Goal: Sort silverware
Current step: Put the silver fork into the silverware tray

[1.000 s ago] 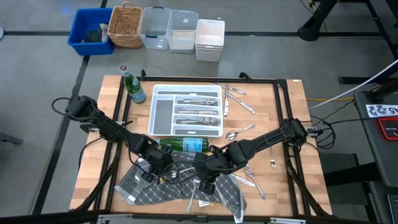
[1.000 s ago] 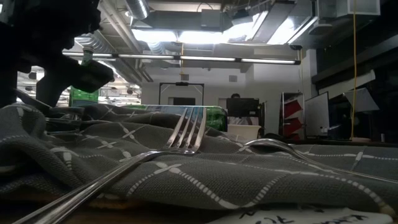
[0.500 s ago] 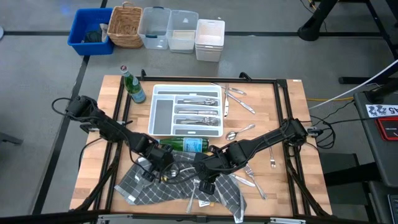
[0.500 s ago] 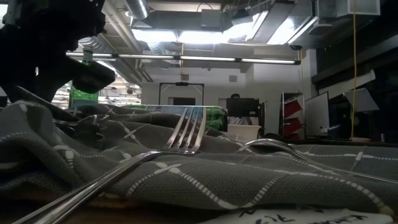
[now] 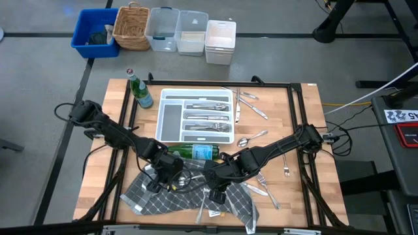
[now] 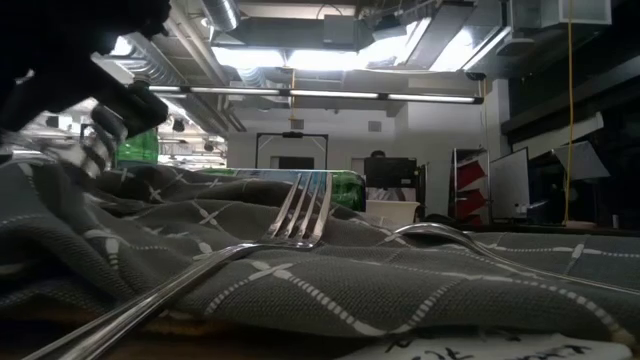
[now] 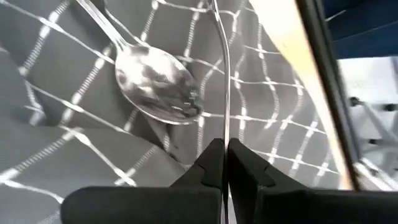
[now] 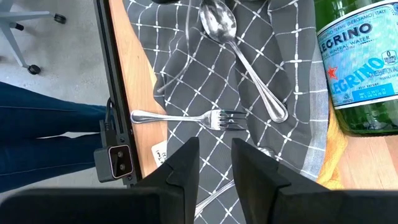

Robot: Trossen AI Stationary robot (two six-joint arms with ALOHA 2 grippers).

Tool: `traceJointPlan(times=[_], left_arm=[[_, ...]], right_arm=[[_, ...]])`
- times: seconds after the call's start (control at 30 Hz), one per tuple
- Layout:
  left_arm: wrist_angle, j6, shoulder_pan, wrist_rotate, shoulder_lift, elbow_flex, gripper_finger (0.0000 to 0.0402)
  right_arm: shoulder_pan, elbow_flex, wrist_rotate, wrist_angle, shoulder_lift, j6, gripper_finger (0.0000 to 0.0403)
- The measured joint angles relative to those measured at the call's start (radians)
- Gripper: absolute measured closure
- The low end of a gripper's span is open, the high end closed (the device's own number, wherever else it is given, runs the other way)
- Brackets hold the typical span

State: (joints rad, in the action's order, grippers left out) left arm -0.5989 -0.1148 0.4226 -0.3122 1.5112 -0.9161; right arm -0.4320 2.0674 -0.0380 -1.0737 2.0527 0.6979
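Underneath both grippers spreads the wooden table (image 5: 98, 170), and on its near half lies a crumpled grey checked cloth (image 5: 163, 199) carrying loose silverware. Beyond the grippers, toward the table's far side, sits the white tray (image 5: 171, 124), with more silverware already lying in its compartments. A green bottle (image 5: 196, 153) lies on its side between the tray and the grippers, just past them, and a second green bottle (image 5: 138, 91) stands upright at the tray's far left corner. The left gripper (image 5: 167, 177) is raised above the cloth, its fingers pinched tight on the thin handle (image 7: 222, 93) of one utensil, though which kind cannot be told. Just beside that handle, a spoon (image 7: 155, 84) rests bowl-up on the cloth. The right gripper (image 5: 219, 192) hovers over the cloth right of the left one, its fingers parted with nothing between them. Ahead of those fingers a fork (image 8: 186, 117) lies across the cloth's edge, and a long spoon (image 8: 239, 53) lies beyond it, near the lying bottle. More loose pieces (image 5: 264, 189) are scattered on bare wood to the right gripper's right.
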Motion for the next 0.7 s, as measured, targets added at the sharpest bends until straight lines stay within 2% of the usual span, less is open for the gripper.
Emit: traceJointPlan(times=[0.27, 0.5, 0.57, 0.7], left_arm=[[-0.087, -0.02, -0.002, -0.062, -0.026, -0.036, 0.0399], [-0.156, -0.036, -0.058, -0.062, -0.196, -0.045, 0.0399], [-0.15, -0.038, -0.093, -0.039, -0.253, -0.045, 0.04], [-0.149, -0.028, -0.182, 0.078, -0.327, -0.045, 0.0399]], right_arm=[[0.0, 0.0, 0.0, -0.004, 0.0, 0.0, 0.0306], [0.0, 0.0, 0.0, -0.043, 0.0, 0.002, 0.0306], [0.0, 0.0, 0.0, -0.072, 0.0, 0.002, 0.0306], [0.0, 0.0, 0.0, -0.13, 0.0, 0.002, 0.0306]])
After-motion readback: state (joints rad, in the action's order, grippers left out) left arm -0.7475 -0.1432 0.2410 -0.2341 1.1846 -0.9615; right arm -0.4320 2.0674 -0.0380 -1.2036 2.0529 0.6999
